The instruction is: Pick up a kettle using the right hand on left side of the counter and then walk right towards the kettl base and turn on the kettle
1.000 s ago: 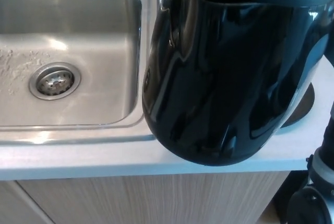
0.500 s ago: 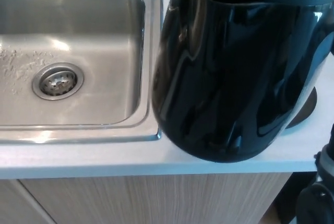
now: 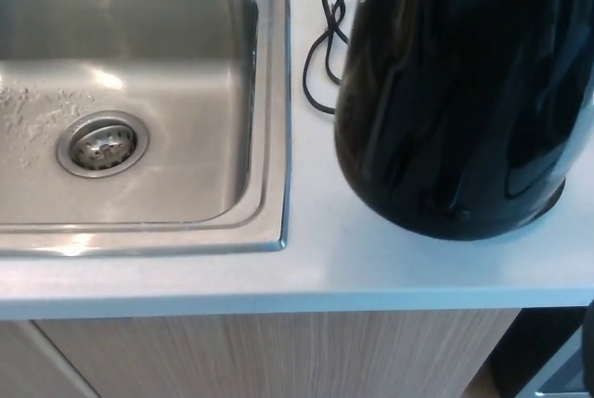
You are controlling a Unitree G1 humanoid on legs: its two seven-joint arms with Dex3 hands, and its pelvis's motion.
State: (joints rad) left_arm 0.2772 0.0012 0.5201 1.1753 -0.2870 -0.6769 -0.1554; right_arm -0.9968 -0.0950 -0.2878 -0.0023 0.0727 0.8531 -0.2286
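The glossy black kettle point(image 3: 464, 101) fills the upper right of the head view, over the white counter point(image 3: 325, 268) to the right of the steel sink point(image 3: 130, 101). A black cord point(image 3: 320, 50) loops just left of it. Neither hand shows, so their state cannot be told.

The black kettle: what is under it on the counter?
Under the black kettle, only a dark edge of the kettle base shows at its lower right. The kettle covers the rest. A black cord lies on the counter beside it.
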